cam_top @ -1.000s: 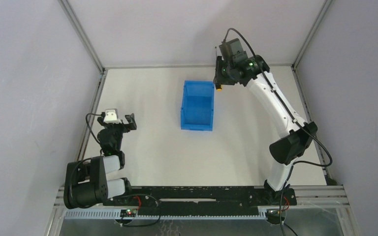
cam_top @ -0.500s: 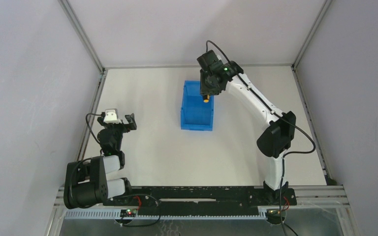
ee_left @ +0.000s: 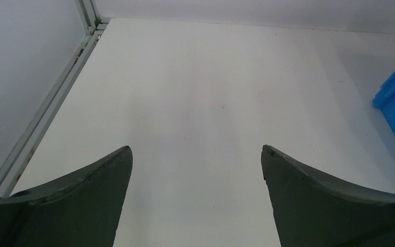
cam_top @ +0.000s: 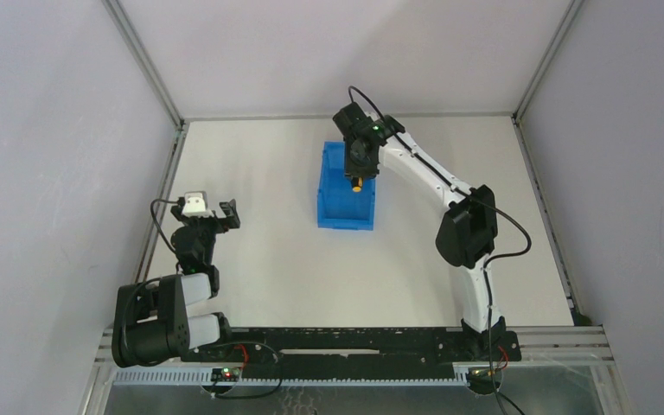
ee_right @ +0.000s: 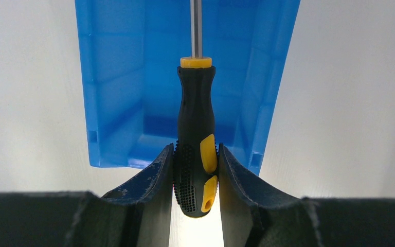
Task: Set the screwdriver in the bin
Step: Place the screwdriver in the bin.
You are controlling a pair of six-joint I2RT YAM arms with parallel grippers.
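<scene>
Since one second ago your right gripper (ee_right: 195, 154) has swung in from past the far right corner of the bin (cam_top: 346, 218) to a spot over it, while your left arm has not moved at all. Now its fingers (ee_right: 154, 175) squeeze tight on the fat back end of the screwdriver (ee_right: 196, 103), one on each side of the black and yellow handle. The thin metal shaft sticks out ahead and points along the inside of the bin, so the tool lines up with the long way of the box. That looks like a good way to hold it, because it can drop flat between the walls and not catch on a rim. The screwdriver is up in the air over the open bin, not yet lying in it. Your left gripper (ee_left: 196, 154) sits low over the white table (ee_left: 185, 77), off to the left and well apart from the bin. Its fingers are spread wide with nothing between them, so it is out of the way. You can read no brand, label or writing on the tool, the bin or the arms.
</scene>
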